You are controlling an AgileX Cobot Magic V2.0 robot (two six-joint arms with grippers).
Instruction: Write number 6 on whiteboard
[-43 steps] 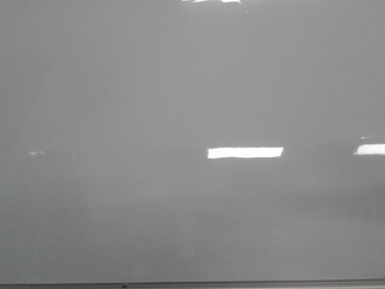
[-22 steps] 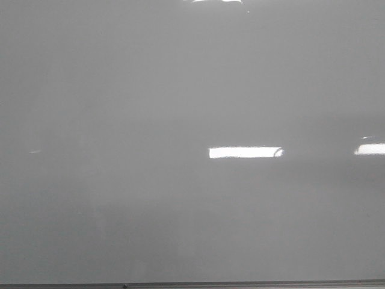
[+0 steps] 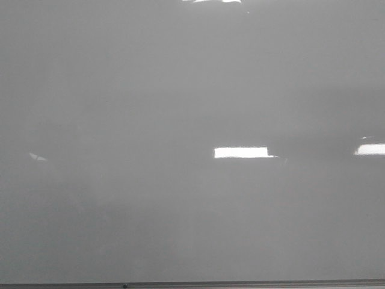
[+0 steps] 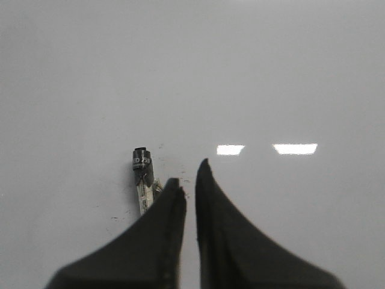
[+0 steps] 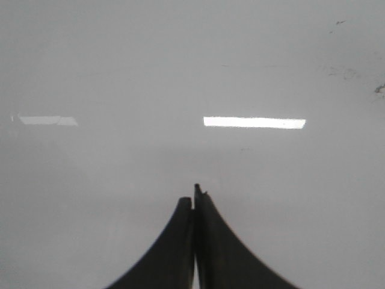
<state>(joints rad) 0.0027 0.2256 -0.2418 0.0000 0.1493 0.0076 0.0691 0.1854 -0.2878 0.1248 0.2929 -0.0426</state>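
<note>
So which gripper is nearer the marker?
Left. The marker sits right beside the left gripper; around the right gripper only whiteboard shows, no marker.
</note>
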